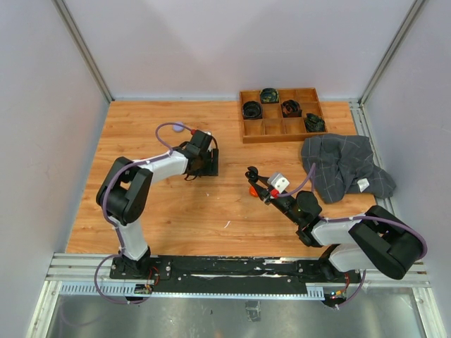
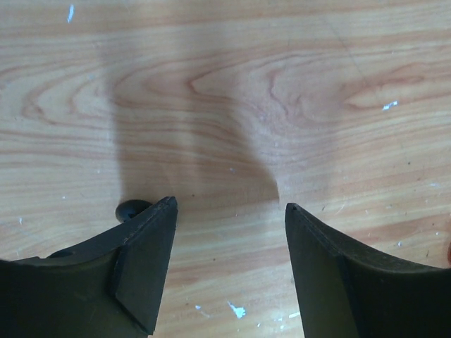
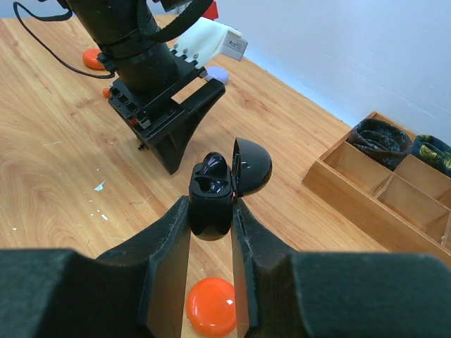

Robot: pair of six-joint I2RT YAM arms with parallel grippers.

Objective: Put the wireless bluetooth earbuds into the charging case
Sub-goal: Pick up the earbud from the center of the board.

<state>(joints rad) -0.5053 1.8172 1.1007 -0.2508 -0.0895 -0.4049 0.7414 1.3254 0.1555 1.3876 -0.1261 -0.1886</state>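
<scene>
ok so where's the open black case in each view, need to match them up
top external: black charging case mid-table, at the tip of the right pincer.
left wrist: not in it.
right wrist: the case is centre frame, clamped in that pincer, lid open.
shared landmark: the wooden tray, seen in the top and right wrist views.

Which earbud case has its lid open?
The black charging case pinched in the right pincer: its lid stands flipped up. The orange case on the table beneath it is a smooth closed dome.
</scene>
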